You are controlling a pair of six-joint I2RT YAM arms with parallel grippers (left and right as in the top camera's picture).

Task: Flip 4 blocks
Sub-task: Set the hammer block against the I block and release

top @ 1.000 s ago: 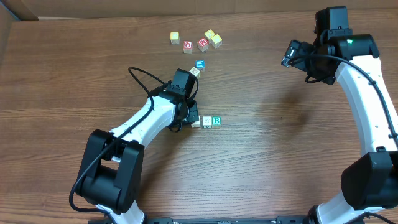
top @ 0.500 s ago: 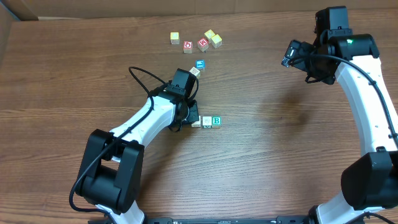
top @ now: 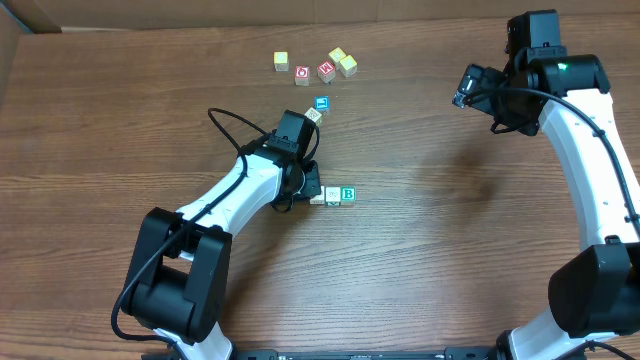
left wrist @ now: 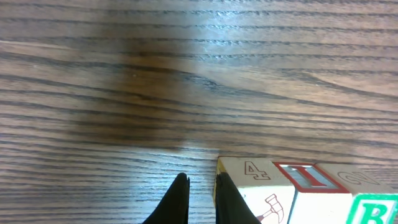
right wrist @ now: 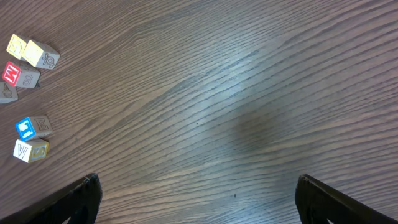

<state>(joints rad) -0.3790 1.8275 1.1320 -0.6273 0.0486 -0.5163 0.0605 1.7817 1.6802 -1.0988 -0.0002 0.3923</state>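
Your left gripper (left wrist: pixel 200 198), tips pressed together, sits just beside the end block (left wrist: pixel 252 177) of the three-block row (top: pixel 333 196) in the middle of the desk (top: pixel 450 250). The other blocks lie nearer the far edge. Right gripper (right wrist: pixel 199 202) is spread wide. Push low and the row likely slides instead of flipping.

Left wrist view: I read the hammer block (left wrist: pixel 255 186) as cream with a red "4" and a red hammer drawing, the middle block (left wrist: pixel 305 177) as red-bordered, and the B block (left wrist: pixel 373 211) as white with green print. Overhead: I see the table (top: pixel 450 250) in brown with dark streaked grain, and the left arm (top: pixel 235 195) and right arm (top: pixel 600 160) in white with black joints. Right wrist view: I note a blue-print cube (right wrist: pixel 26 129), a W cube (right wrist: pixel 31 150) with yellow sides, and a red M cube (right wrist: pixel 12 73).
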